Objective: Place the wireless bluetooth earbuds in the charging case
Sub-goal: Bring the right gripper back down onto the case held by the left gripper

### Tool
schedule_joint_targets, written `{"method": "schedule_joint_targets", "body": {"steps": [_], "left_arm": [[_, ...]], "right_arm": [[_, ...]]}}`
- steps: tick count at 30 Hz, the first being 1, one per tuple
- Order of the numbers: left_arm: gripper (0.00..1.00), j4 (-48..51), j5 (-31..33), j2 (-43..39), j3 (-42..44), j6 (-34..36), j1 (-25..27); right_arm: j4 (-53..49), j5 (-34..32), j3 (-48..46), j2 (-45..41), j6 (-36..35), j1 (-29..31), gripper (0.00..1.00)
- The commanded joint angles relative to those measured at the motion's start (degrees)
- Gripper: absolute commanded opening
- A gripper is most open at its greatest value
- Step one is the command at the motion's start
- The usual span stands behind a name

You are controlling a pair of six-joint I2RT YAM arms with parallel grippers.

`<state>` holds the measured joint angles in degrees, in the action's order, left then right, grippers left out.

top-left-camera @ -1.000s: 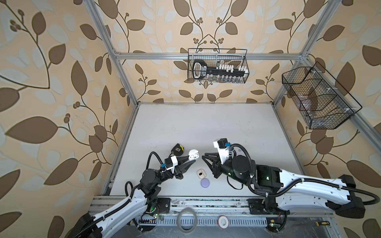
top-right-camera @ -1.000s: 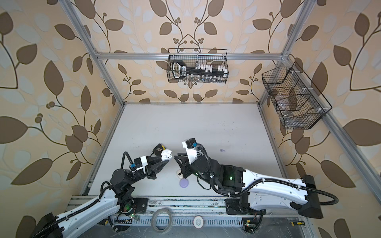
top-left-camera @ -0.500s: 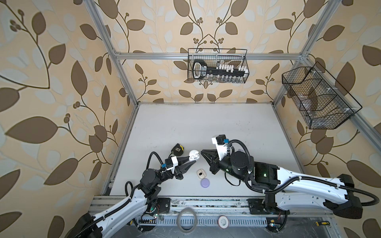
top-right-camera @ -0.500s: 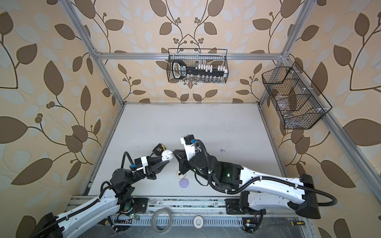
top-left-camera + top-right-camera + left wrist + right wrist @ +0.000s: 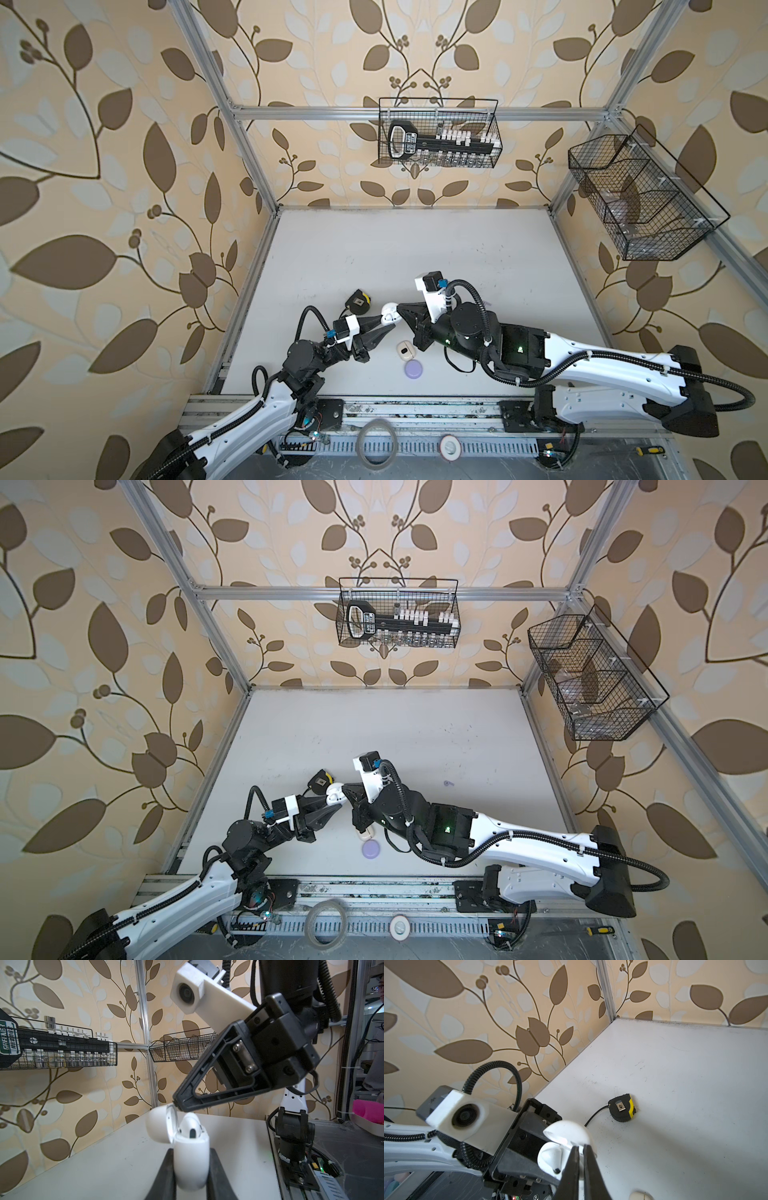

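My left gripper (image 5: 386, 322) is shut on a white charging case (image 5: 191, 1159) and holds it above the table with its lid (image 5: 160, 1124) swung open. One white earbud (image 5: 190, 1126) sits in the case, and it also shows in the right wrist view as an earbud (image 5: 550, 1157) with a dark tip. My right gripper (image 5: 400, 308) is shut, its tips (image 5: 581, 1147) against the rim of the open lid; the white lid shows between the fingers. A small lavender earbud (image 5: 448, 784) lies on the table behind the right arm.
A cream case (image 5: 405, 351) and a lavender case (image 5: 413, 369) lie shut on the table below the grippers. A black and yellow tape measure (image 5: 358, 300) sits just behind the left gripper. Wire baskets hang on the back wall (image 5: 438, 133) and the right wall (image 5: 640, 199).
My right gripper has moved left to the held case and its jaws have shut. The left gripper has stayed put with the case.
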<state>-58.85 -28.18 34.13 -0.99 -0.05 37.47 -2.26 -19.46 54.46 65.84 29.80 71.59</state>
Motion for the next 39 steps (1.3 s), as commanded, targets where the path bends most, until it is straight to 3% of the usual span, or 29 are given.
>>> {"method": "schedule_joint_targets", "body": {"steps": [1, 7, 14, 17, 22, 28, 39], "left_arm": [[0.00, -3.1, -1.2, -0.6, -2.2, 1.0, 0.2], [0.00, -3.2, -1.3, -0.5, -2.2, 1.1, 0.2], [0.00, -2.8, -3.5, 0.2, -2.9, 1.4, 0.2], [0.00, -3.3, -4.6, 0.9, -3.1, 1.3, 0.2], [0.00, -3.7, -5.3, 1.7, -3.3, 1.2, 0.2], [0.00, -3.7, -5.4, 1.9, -3.4, 1.1, 0.2], [0.00, -3.7, -5.8, 2.2, -3.6, 1.0, 0.2]], "right_arm": [[0.8, -0.2, -0.2, -1.4, 0.5, 0.6, 0.09], [-0.7, -0.2, 0.6, -4.9, 1.4, -2.2, 0.13], [-1.2, 9.6, 0.1, -4.1, 4.2, -12.7, 0.15], [-0.4, 13.9, 0.4, -0.9, 3.1, -14.1, 0.19], [1.9, 19.2, 1.6, 3.7, 1.7, -13.1, 0.24], [3.3, 19.4, 4.0, 6.3, -0.2, -9.3, 0.24], [11.5, 19.2, -1.5, -1.3, -2.0, -7.5, 0.24]]}}
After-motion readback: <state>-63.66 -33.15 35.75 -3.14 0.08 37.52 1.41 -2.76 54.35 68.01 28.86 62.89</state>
